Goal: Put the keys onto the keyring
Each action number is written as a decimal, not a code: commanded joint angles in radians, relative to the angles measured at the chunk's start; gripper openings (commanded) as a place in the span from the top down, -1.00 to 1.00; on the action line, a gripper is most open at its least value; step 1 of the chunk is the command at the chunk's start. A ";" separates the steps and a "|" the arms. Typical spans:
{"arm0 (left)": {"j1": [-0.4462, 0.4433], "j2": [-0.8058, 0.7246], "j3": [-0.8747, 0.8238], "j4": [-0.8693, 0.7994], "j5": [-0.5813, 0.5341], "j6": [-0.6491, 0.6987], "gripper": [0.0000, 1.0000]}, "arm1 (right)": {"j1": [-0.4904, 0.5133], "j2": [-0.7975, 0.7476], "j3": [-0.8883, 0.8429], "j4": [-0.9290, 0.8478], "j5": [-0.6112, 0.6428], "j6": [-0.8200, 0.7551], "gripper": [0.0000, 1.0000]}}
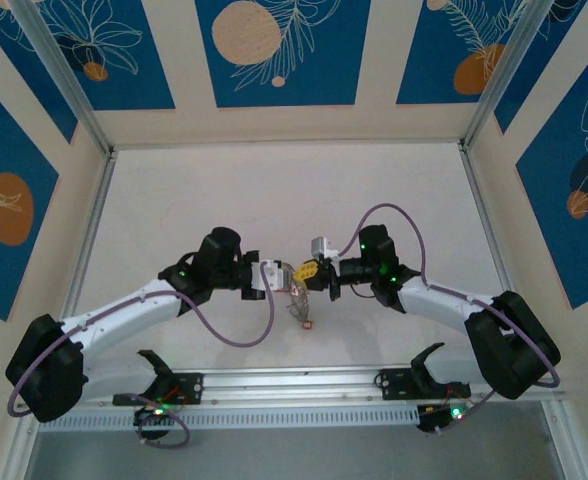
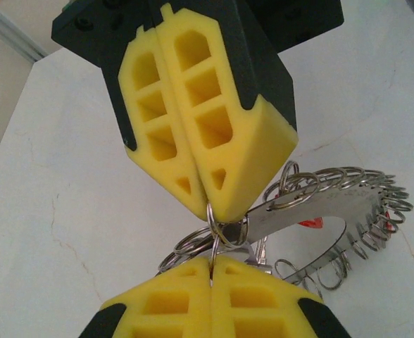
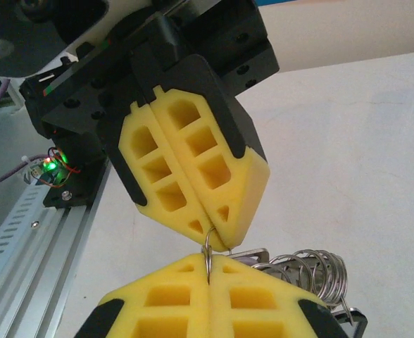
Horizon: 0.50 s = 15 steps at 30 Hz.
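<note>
Both grippers meet tip to tip above the middle of the table. The keyring (image 2: 312,208) is a flat grey metal ring with many small wire split rings (image 2: 376,184) along its outer edge. It hangs between the grippers (image 1: 296,280). My left gripper (image 2: 212,262) is shut on one small split ring (image 2: 214,243). My right gripper (image 3: 208,264) is shut on a small split ring (image 3: 207,248) too, and the two rings look linked. A red key tag (image 2: 309,223) shows through the keyring's hole, and one (image 1: 307,322) dangles below. The keys' blades are mostly hidden.
The white table (image 1: 274,200) is walled at the back and both sides. An aluminium rail (image 1: 294,385) with the arm bases runs along the near edge, and it shows at the left in the right wrist view (image 3: 24,239). Purple cables (image 1: 236,335) loop off both arms.
</note>
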 commanded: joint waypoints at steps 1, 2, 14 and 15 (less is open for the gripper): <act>-0.013 0.007 0.004 -0.029 -0.019 0.046 1.00 | -0.009 -0.002 -0.002 0.111 -0.006 0.072 1.00; -0.019 0.006 -0.005 -0.029 -0.034 0.052 1.00 | -0.011 0.000 -0.005 0.128 -0.001 0.088 1.00; -0.127 -0.017 -0.079 0.079 -0.185 0.011 1.00 | -0.005 0.039 -0.050 0.294 0.180 0.303 1.00; -0.132 -0.020 -0.083 0.091 -0.187 -0.005 1.00 | 0.000 0.043 -0.061 0.320 0.208 0.325 1.00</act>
